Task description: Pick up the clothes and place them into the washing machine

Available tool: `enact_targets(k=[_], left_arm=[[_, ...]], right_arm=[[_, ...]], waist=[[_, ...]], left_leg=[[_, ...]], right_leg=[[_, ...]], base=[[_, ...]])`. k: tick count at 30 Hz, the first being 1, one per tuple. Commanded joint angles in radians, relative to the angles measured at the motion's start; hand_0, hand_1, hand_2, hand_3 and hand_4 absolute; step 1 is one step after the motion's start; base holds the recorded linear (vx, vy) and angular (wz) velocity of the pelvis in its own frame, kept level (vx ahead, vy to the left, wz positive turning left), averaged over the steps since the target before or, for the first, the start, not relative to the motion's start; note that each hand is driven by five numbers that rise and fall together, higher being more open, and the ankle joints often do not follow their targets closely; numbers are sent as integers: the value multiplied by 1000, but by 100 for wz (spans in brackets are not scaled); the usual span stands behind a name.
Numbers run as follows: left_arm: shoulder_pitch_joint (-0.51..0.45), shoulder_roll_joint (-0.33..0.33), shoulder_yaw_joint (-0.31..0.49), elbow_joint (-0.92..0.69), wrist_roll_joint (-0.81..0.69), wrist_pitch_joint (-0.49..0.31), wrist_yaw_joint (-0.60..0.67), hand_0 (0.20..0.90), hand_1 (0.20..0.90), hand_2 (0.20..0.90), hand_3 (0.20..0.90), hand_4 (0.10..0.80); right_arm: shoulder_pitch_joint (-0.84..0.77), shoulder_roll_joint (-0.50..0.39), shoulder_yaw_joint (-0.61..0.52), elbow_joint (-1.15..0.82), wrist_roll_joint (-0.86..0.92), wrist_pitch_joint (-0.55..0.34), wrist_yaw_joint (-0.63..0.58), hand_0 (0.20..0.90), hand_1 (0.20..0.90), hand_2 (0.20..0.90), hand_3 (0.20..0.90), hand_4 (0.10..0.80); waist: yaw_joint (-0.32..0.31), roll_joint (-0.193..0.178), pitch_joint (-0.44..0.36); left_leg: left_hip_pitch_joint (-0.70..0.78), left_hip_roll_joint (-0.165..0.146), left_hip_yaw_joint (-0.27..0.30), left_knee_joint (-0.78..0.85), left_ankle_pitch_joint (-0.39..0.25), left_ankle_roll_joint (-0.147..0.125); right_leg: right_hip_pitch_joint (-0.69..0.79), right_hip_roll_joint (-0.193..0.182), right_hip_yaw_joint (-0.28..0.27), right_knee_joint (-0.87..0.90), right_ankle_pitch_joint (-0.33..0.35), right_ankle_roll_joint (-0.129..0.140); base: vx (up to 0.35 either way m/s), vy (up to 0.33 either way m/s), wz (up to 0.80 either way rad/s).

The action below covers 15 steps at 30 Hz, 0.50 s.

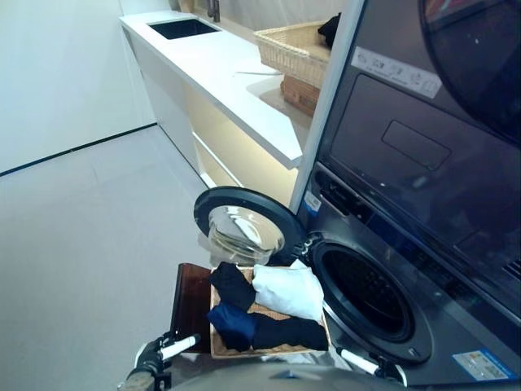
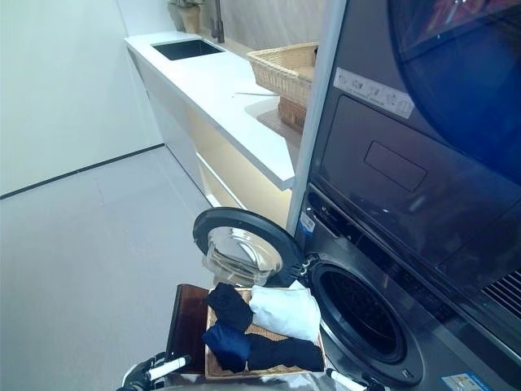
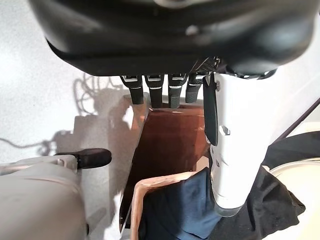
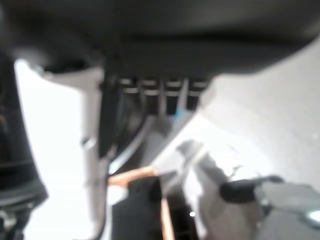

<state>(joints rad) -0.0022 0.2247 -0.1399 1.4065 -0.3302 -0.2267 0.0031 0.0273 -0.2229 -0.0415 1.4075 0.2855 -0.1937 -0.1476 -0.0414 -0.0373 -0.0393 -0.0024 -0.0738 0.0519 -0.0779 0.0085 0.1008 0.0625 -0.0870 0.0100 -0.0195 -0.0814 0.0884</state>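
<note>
Clothes (image 1: pixel 269 305) lie in a flat woven basket (image 1: pixel 218 346) on a dark brown stool (image 1: pixel 189 303), just in front of the washing machine (image 1: pixel 391 326); a white piece (image 1: pixel 286 290) sits on the right side of the pile, nearest the drum hole; a black piece (image 1: pixel 233 284) lies left of it; a dark blue piece (image 1: pixel 234 322) and one more black piece (image 1: pixel 290 331) lie on the near side. Left hand (image 3: pixel 165 92) hangs low and near, just left of the basket, fingers straight and holding nothing, white thumb (image 3: pixel 227 150) over the blue cloth in its wrist view; right hand (image 4: pixel 160 95) hangs near the basket's right corner, fingers loose and straight too, nothing in it; both hands are close to the clothes but not touching them. Round door (image 1: pixel 244 226) of the washer stands wide open, just behind the basket; another dark machine (image 1: pixel 423 130) is stacked on top. Farther off, on the left of the machines, a long white counter (image 1: pixel 220 81) holds a black sink (image 1: pixel 183 28) and a big wicker basket (image 1: pixel 295 50); pale grey floor (image 1: pixel 81 244) and a white wall (image 1: pixel 57 73) fill the left side.
</note>
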Motion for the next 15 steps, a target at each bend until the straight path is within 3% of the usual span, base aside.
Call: enact_targets(k=[1,11,15], left_arm=[[-14,0,20,13,11,-39,6,900,900,900,900,800],[-5,17,35,28,11,-39,6,900,900,900,900,800],[-10,25,31,23,11,-39,5,900,900,900,900,800]], right_arm=[[-12,-35,-14,16,19,-24,-5,900,900,900,900,800],[-35,-30,-6,-9,26,-31,-6,900,900,900,900,800],[-47,-33,2,-29,28,-37,-11,900,900,900,900,800]], waist=[[12,-15,-53],[18,-16,-56],[13,5,-18]], left_leg=[[-70,-8,-17,129,-102,-50],[-57,-33,-20,126,-116,-31],[-40,-49,-30,137,-124,-9]], right_leg=[[-17,-21,2,66,76,33],[-31,-53,5,108,151,54],[-101,-69,-10,283,153,25]], base=[[59,88,3],[41,98,-2],[-16,128,-5]])
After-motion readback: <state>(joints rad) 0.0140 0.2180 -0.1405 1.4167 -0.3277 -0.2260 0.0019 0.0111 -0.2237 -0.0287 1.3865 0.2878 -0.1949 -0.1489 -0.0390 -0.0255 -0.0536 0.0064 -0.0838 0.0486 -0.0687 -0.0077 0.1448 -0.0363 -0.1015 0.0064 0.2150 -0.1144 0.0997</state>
